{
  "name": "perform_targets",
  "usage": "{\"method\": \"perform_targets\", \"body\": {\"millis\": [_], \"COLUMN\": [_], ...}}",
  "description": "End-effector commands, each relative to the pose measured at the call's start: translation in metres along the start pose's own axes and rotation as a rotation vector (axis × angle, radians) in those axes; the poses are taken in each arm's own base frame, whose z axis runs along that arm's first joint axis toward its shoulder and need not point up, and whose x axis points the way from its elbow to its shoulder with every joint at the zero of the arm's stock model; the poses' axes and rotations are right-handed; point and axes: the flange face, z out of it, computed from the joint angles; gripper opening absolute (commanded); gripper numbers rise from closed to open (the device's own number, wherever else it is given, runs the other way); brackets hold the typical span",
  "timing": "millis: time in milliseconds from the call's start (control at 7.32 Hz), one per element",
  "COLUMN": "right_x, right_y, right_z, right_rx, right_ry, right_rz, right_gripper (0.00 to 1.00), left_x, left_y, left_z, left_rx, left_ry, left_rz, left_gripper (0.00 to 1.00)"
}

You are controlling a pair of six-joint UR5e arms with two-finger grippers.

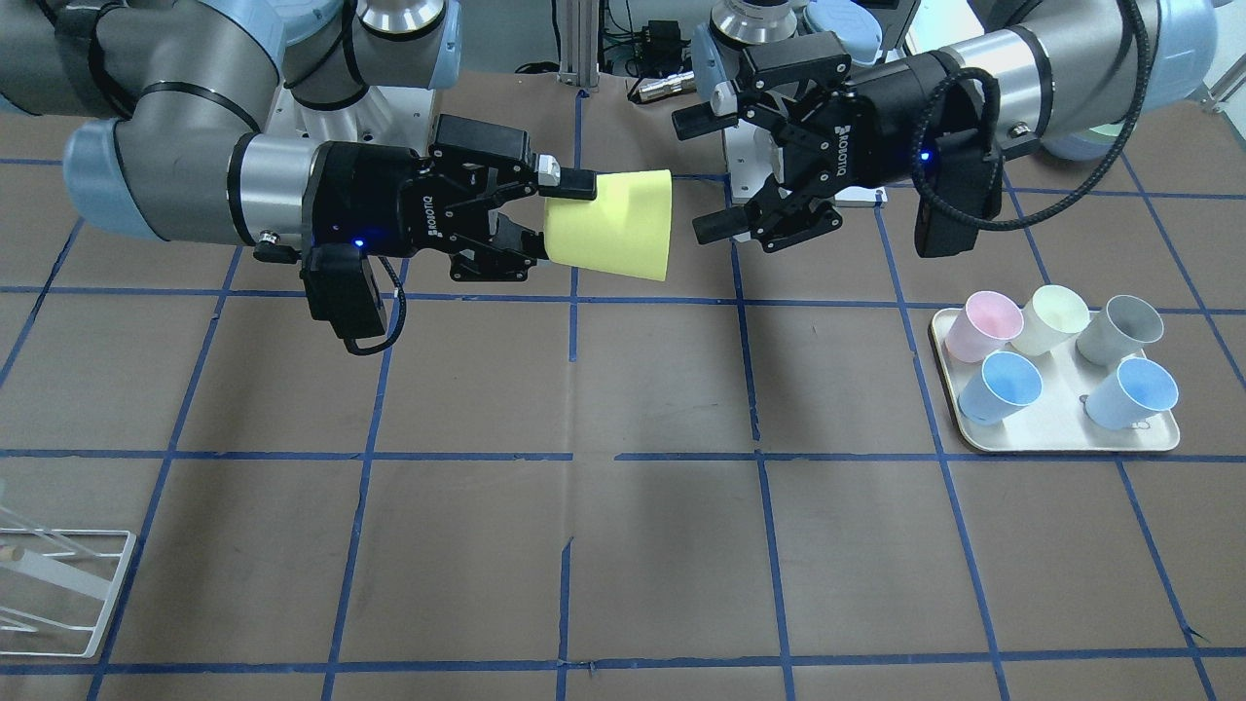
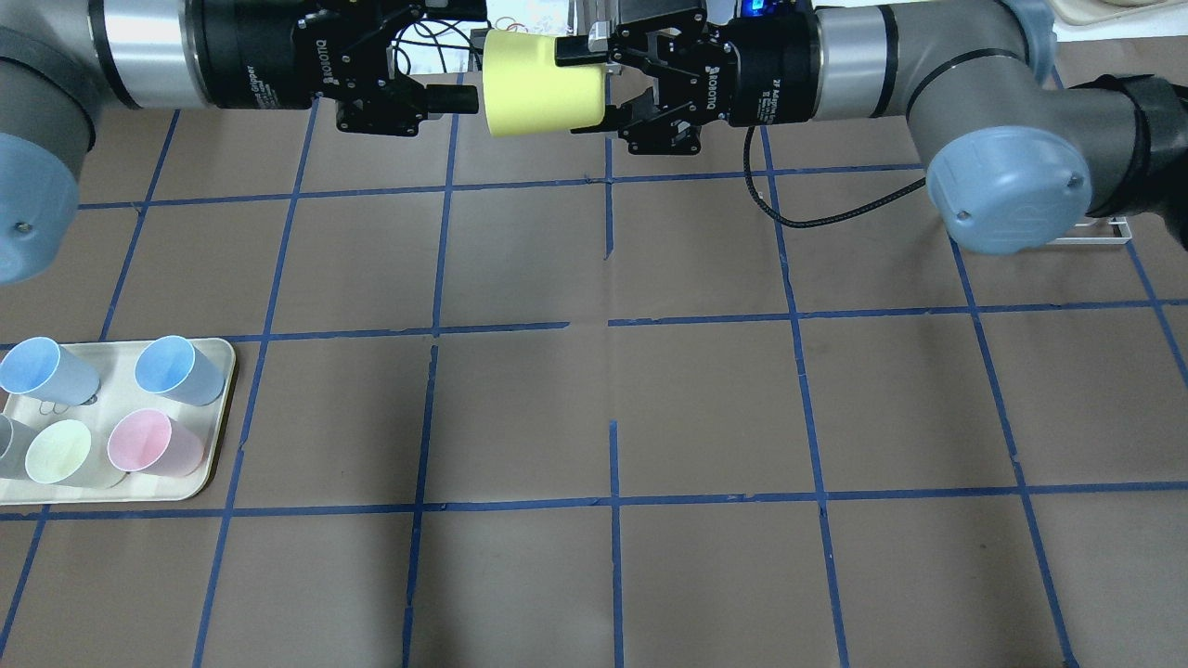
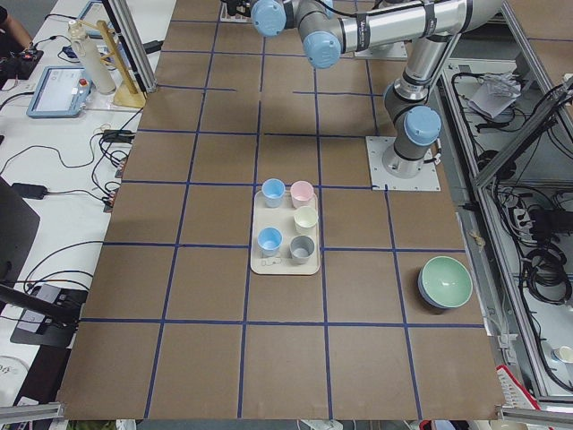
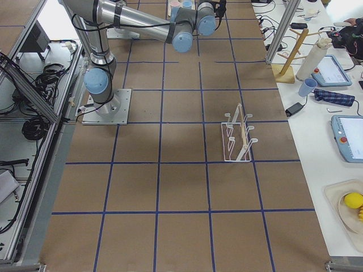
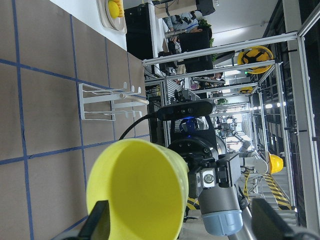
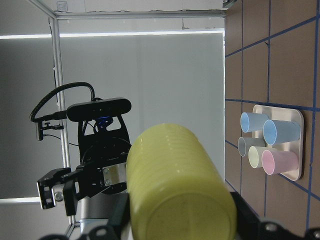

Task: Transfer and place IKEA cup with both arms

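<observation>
Showing the handover position above the far middle of the tabletop (image 2: 705,408). The right gripper (image 1: 555,216) is clenched on the IKEA cup (image 1: 618,229). Its fingers (image 1: 569,182) pinch the narrow base end from two sides. The cup lies horizontal in the air, well clear of the surface, with its open mouth turned toward the left gripper (image 1: 696,175).

I read the left gripper as released, its fingers (image 1: 703,119) spread wide apart and holding nothing. In the front-facing view a narrow gap separates those fingertips from the cup's rim. In the overhead view one fingertip lies just beside the rim, and I cannot tell whether it touches. My left wrist view looks straight into the cup's mouth; my right wrist view shows its closed base.

On the left side of the tabletop, well apart from both grippers, a cream tray (image 1: 1061,443) carries five cups standing mouth-up: a pink cup (image 1: 983,326), a pale cream-yellow cup (image 1: 1056,316), a grey cup (image 1: 1119,329) and two light blue cups (image 1: 1003,385). A white wire rack (image 1: 58,584) stands on the right side.
</observation>
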Motion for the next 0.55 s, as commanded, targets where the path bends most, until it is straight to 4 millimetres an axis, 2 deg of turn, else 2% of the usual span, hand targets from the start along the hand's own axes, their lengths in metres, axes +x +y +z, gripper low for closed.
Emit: {"method": "perform_targets", "body": {"millis": [0,137,273,410], "right_x": [-0.0035,-0.0034,-0.0026,-0.0018], "right_y": [0.0026,0.0027,0.0022,0.0018], "right_z": [0.0026,0.0026,0.0026,0.0027], "right_rx": [-0.005,-0.005,-0.005,-0.005], "right_ry": [-0.001,-0.001,-0.001,-0.001], "right_rz": [0.003,0.006,0.009,0.011], "right_gripper": [0.05,0.06,0.07,0.08], "left_x": [0.0060,0.0062,0.0081,0.0056], "left_y": [0.0075,0.0062,0.0052,0.0052], "left_z": [0.0104,0.0081,0.0068,0.0060], "left_rx": [-0.020,-0.015,-0.012,-0.010], "left_ry": [0.003,0.002,0.003,0.003], "left_rz": [0.020,0.022,0.018,0.011], "left_gripper": [0.87,0.69,0.40,0.35]}}
